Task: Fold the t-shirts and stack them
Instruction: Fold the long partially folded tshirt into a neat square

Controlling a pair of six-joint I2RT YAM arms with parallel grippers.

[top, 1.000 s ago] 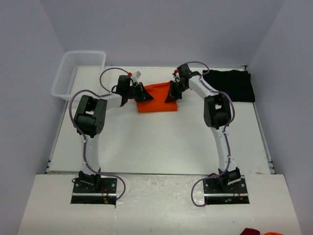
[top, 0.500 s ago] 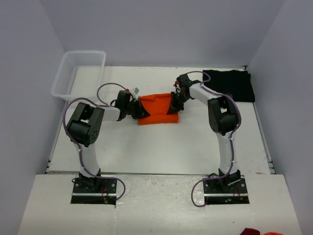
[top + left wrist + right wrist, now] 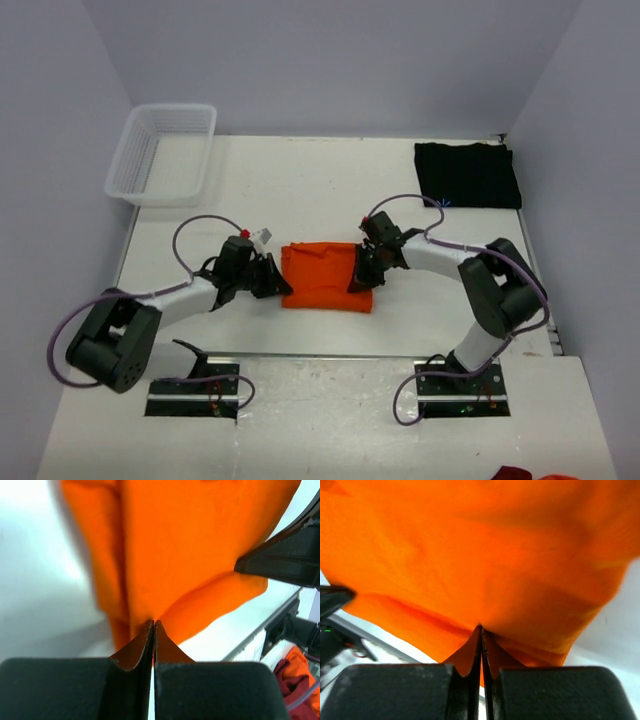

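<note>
Top external view: a basket (image 3: 160, 150) at ten o'clock. Near the centre, the left gripper (image 3: 281, 286) pinches the left edge of the folded orange shirt (image 3: 322, 277) and the right gripper (image 3: 359, 281) pinches its right edge. The grippers hide the pinched cloth. A black shirt (image 3: 467, 175) lies at two o'clock.

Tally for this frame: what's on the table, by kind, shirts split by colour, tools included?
orange t-shirt: 1
black t-shirt: 1
white mesh basket: 1
tools: 2, left tool and right tool, both shut on the orange t-shirt
Total: 5
</note>
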